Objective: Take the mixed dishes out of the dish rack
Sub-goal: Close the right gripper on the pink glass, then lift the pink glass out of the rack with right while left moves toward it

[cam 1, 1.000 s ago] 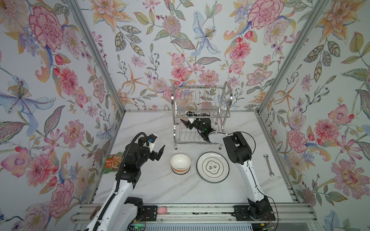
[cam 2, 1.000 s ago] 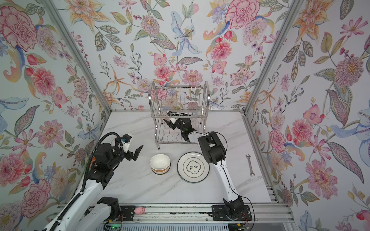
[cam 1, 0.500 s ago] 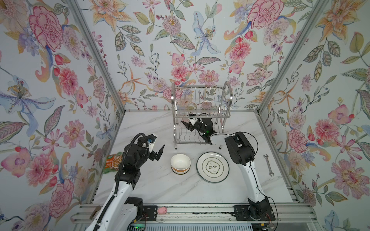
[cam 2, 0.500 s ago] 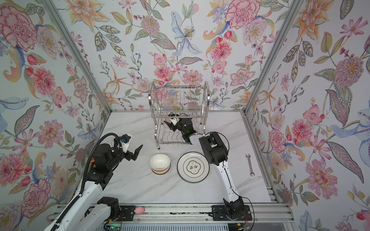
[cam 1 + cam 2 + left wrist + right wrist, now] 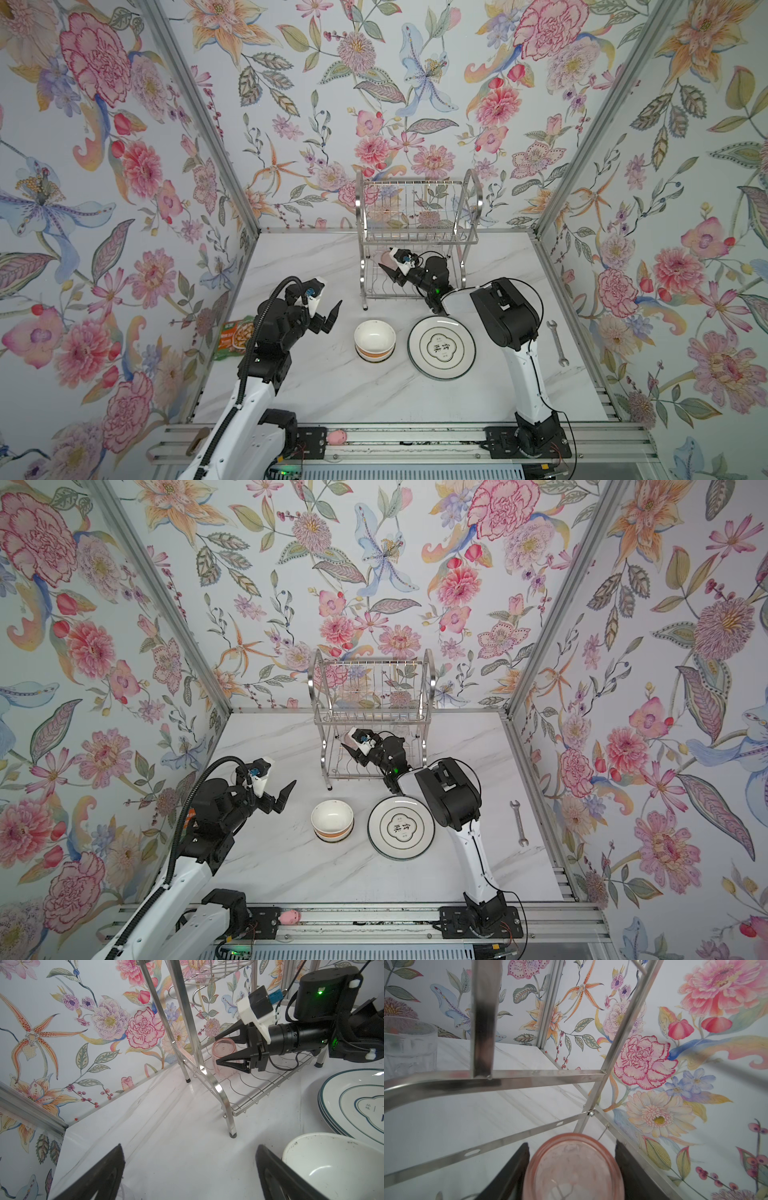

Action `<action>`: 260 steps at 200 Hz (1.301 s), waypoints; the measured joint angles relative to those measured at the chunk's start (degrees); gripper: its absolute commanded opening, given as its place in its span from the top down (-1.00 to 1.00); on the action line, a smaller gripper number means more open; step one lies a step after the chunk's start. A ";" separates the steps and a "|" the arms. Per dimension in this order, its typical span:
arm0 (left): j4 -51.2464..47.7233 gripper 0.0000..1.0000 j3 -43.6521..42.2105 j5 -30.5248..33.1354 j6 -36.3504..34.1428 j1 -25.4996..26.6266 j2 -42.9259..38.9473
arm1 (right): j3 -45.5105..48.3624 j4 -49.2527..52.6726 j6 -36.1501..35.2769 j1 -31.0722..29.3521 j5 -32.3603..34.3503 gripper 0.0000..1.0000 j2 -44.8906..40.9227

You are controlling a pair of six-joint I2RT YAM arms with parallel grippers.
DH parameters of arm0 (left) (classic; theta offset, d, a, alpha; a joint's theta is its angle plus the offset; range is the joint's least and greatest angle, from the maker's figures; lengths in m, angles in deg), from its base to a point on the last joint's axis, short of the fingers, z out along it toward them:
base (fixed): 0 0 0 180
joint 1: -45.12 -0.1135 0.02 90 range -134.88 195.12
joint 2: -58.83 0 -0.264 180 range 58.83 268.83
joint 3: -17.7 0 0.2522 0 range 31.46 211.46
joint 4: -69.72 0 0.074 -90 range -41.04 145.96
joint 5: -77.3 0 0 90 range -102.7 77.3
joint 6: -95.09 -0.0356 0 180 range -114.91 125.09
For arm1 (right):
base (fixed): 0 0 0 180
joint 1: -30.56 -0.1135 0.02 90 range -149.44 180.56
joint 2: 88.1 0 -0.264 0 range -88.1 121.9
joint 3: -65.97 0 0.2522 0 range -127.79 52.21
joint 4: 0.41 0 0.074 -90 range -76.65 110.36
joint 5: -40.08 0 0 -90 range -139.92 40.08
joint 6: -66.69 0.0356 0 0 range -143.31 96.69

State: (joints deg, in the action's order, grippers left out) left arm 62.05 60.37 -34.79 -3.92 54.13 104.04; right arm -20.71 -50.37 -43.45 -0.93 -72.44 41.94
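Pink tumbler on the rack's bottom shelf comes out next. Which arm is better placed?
Right. The right end effector is inside the rack, closed on the pink tumbler. The left end effector hangs open outside, by the bowl.

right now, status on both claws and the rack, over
Left claw open, empty, beside bowl. Right claw closed on pink tumbler, upside down on dish rack lower tier. Its frame bars close around that claw; plates already out.

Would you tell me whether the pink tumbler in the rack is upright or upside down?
Upside down: the pink tumbler stands on the lower shelf of the dish rack, closed base on top, mouth down.
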 measured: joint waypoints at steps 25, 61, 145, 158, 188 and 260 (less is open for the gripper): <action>0.44 -0.99 0.00 -0.02 0.46 0.00 0.02 | 3.82 -2.08 -0.96 -0.04 0.22 1.00 -2.10; 1.73 -0.98 0.22 -0.20 1.57 0.00 0.55 | 8.11 -4.31 -1.64 -0.15 0.48 1.00 -6.45; 6.58 -0.99 0.24 -0.24 3.91 0.04 1.84 | 19.21 -8.17 -1.55 -3.08 1.09 1.00 -17.66; 7.93 -0.99 0.24 -0.81 3.91 0.07 2.99 | 21.79 -8.09 -0.83 -3.96 1.90 1.00 -20.15; 9.33 -0.99 0.44 -2.93 3.82 1.01 5.09 | 27.26 -5.11 1.70 -7.15 5.22 1.00 -28.37; 13.31 -0.99 0.87 -4.74 2.89 6.51 7.65 | 39.58 -1.33 20.72 -11.87 17.92 1.00 -46.71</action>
State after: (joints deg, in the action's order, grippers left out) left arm 75.36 61.24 -39.53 -1.04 60.65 111.69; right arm 18.87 -51.70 -22.73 -12.80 -54.52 -4.77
